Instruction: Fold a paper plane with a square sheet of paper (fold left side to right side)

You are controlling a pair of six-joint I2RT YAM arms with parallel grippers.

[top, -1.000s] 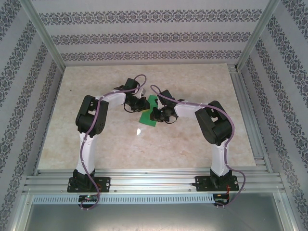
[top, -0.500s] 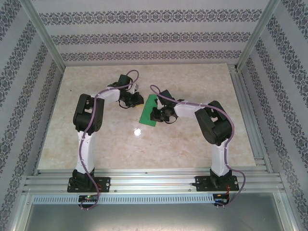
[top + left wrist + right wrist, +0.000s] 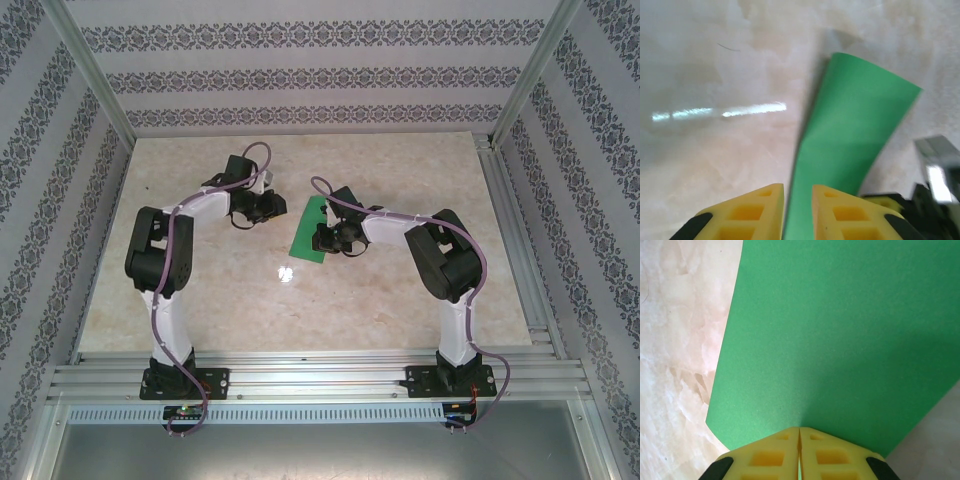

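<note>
Currently, right hand (image 3: 799, 432) clamps the bright green paper sheet (image 3: 840, 340); left hand (image 3: 798, 192), slightly parted, empty: its unpressed fold may spring open.

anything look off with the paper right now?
The square sheet of paper isn't flat: seen from the left wrist it bows up off the table, a shadow showing past its far corner. The right gripper is shut on its edge. No tear or spill visible.
</note>
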